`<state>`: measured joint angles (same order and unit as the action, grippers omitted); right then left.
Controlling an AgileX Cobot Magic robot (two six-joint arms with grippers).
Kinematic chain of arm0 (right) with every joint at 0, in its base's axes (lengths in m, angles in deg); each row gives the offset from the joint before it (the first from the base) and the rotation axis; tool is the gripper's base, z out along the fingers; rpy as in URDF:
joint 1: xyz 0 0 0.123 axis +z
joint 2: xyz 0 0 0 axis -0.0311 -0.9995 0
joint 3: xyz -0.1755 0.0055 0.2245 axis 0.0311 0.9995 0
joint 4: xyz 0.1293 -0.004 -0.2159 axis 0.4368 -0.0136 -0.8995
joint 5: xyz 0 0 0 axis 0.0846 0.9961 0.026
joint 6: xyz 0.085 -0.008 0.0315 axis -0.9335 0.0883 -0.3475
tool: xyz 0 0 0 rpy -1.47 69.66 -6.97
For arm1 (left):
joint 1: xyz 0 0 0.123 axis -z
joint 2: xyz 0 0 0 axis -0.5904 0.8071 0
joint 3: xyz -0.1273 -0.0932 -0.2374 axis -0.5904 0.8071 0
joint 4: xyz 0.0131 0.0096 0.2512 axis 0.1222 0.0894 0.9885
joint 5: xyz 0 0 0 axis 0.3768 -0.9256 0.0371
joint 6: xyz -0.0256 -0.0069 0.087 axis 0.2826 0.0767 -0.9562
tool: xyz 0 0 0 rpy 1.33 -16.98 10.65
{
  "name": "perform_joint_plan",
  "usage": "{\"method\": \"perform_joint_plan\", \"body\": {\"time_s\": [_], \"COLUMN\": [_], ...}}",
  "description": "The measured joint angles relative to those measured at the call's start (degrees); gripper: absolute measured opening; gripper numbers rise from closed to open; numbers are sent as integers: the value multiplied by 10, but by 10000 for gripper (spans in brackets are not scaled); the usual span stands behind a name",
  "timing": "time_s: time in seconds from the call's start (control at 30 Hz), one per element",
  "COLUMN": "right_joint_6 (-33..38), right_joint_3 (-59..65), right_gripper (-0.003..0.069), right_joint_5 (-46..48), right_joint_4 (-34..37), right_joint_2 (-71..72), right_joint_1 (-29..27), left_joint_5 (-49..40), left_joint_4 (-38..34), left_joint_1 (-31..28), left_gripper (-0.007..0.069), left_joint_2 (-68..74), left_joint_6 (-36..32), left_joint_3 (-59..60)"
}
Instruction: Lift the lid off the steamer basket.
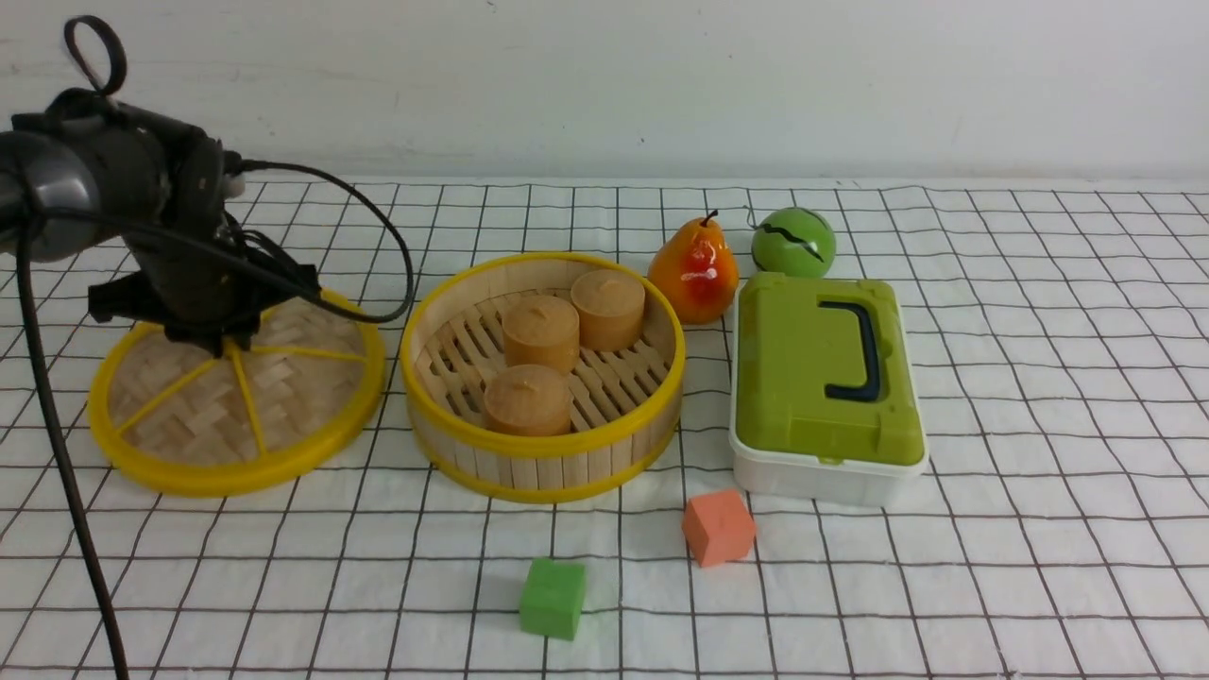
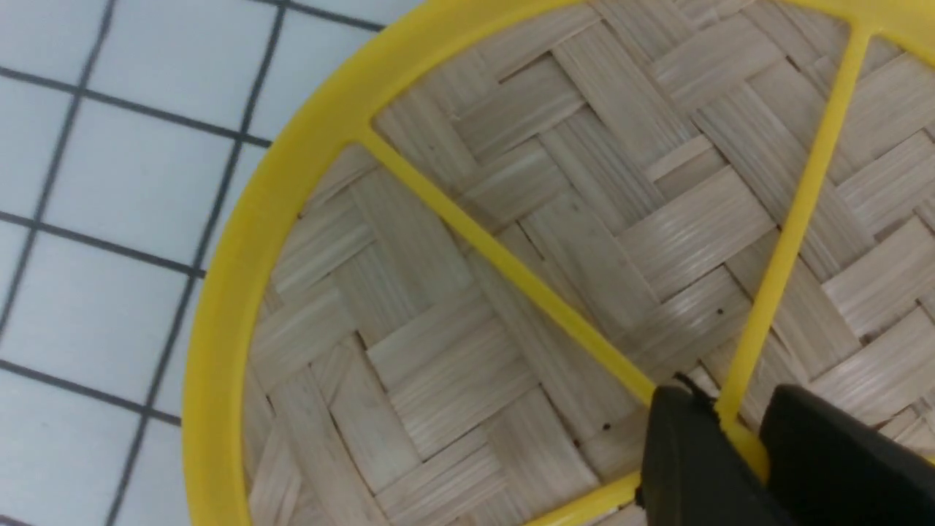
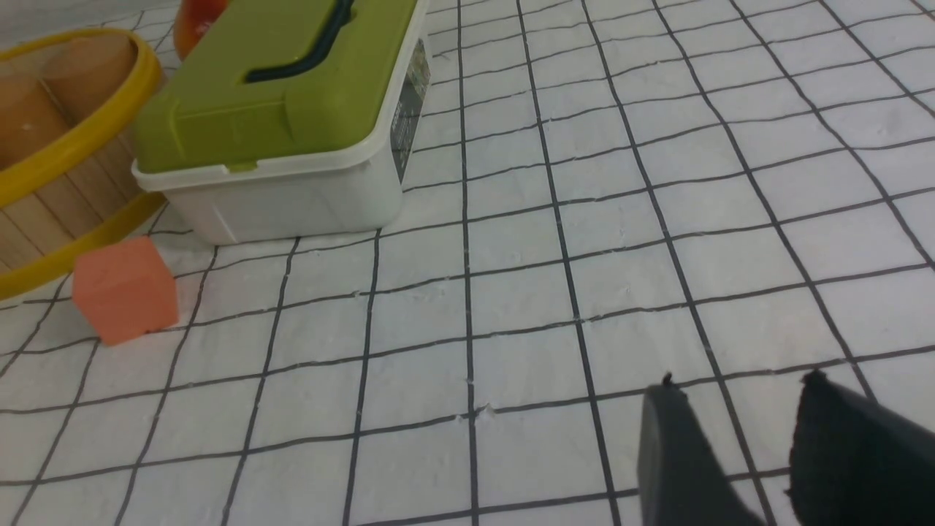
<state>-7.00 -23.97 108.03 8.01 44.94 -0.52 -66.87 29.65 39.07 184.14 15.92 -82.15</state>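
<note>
Lid off: the woven lid (image 1: 283, 397) lies flat on the checked bench (image 1: 1039, 331), just to the left of the open steamer basket (image 1: 538, 463).

The disc of plaited pale bamboo, ringed in thick yellow plastic with 5 yellow spokes, sits clear of the slat-walled basket, so the removal looks all but done. The left pincer (image 1: 212, 335) stands over its hub with 1 black finger on either side of the yellow hub. Whether it is clenched or already slack cannot be told. A white box with a green lid (image 1: 822, 368) stands to the basket's right. Inside the basket, 3 tan cylinders (image 1: 540, 331) are uncovered. The right pincer (image 3: 738, 394) hangs released and empty over bare cloth, well apart, likely parked out of the way.
</note>
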Motion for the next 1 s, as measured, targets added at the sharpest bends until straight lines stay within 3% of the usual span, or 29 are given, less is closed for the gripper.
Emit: {"method": "perform_joint_plan", "body": {"time_s": [0.13, 0.23, 0.33, 0.43, 0.47, 0.5, 0.7, 0.83, 0.9, 0.93, 1.0], "right_joint_6": [0, 0, 0, 0, 0, 0, 0, 0, 0, 0, 0], "right_joint_3": [0, 0, 0, 0, 0, 0, 0, 0, 0, 0, 0], "right_gripper": [240, 240, 240, 240, 240, 240, 240, 240, 240, 240, 240], "right_joint_5": [0, 0, 0, 0, 0, 0, 0, 0, 0, 0, 0], "right_joint_4": [0, 0, 0, 0, 0, 0, 0, 0, 0, 0, 0], "right_joint_2": [0, 0, 0, 0, 0, 0, 0, 0, 0, 0, 0], "right_joint_1": [0, 0, 0, 0, 0, 0, 0, 0, 0, 0, 0], "left_joint_5": [4, 6, 11, 23, 24, 27, 70, 121, 158, 158, 175], "left_joint_4": [-12, -15, -14, -12, -12, -12, -83, -170, -248, -248, -303], "left_joint_1": [0, 0, 0, 0, 0, 0, 0, 0, 0, 0, 0], "left_gripper": [258, 283, 231, 67, 57, -2, -13, -13, -13, -13, -13], "left_joint_2": [-1, -28, -75, -190, -198, -248, -459, -573, -658, -658, -724], "left_joint_6": [1, 2, 2, -11, -13, -23, -85, -125, -169, -169, -230], "left_joint_3": [0, 0, 1, 1, 1, 1, 62, 178, 285, 285, 388]}}
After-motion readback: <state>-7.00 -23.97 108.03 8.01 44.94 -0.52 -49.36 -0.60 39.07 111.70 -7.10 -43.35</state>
